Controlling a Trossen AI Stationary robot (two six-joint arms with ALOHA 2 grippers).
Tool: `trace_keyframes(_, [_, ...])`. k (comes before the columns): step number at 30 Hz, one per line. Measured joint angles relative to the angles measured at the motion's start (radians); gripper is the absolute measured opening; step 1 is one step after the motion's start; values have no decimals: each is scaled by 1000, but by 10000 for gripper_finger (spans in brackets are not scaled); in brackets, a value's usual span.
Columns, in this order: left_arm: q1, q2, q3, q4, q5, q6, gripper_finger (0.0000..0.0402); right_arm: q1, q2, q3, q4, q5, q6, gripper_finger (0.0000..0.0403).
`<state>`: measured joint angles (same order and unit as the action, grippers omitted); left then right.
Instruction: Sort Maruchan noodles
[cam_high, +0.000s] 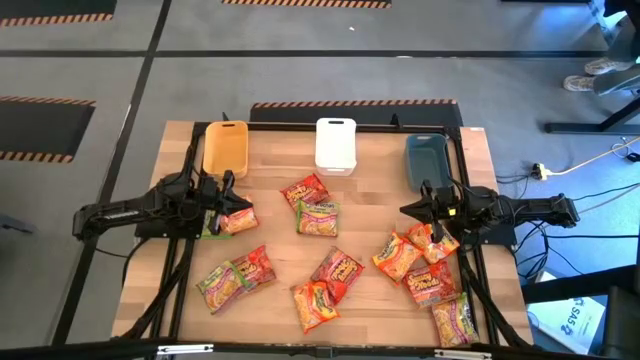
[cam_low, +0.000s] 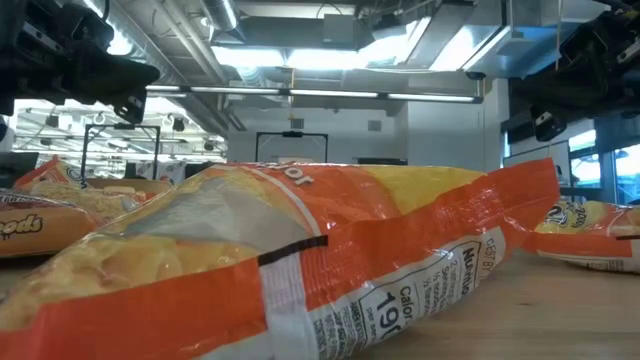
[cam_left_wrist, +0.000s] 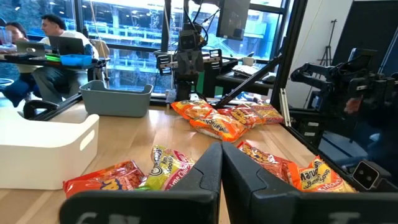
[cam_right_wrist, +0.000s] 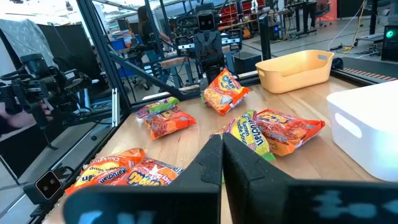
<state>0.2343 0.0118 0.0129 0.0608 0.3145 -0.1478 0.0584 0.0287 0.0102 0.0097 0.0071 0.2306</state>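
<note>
Left hand (cam_high: 240, 207) clenched, nothing in it, at the counter's (cam_high: 370, 190) left side over an orange packet (cam_high: 238, 220), just below the yellow bin (cam_high: 225, 148). Right hand (cam_high: 412, 209) clenched too, empty, at the right side below the grey bin (cam_high: 425, 158), beside a cluster of orange packets (cam_high: 410, 255). White bin (cam_high: 335, 143) sits between the other two at the far edge. Maruchan noodles (cam_high: 318, 210) all loose on the counter, scattered across the middle and near edge; none in any bin.

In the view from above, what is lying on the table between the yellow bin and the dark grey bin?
The white bin stands between the yellow bin and the dark grey bin, apart from both; the high view shows it.
</note>
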Motion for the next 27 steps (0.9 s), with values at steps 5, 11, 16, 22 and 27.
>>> trace_keyframes(5, [0,0,0,38,-71,0,4,0,0,0,0,0,0,1])
trace_keyframes(11, [0,0,1,99,-141,-22,4,0,0,-3,29,3,0,1])
trace_keyframes(16, [0,0,0,161,-152,-30,4,0,0,-3,88,30,-1,1])
trace_keyframes(22, [0,30,1,180,-218,-69,1,0,4,-3,101,147,23,1])
trace_keyframes(27, [0,122,0,262,-233,-82,1,0,56,-3,103,181,58,1])
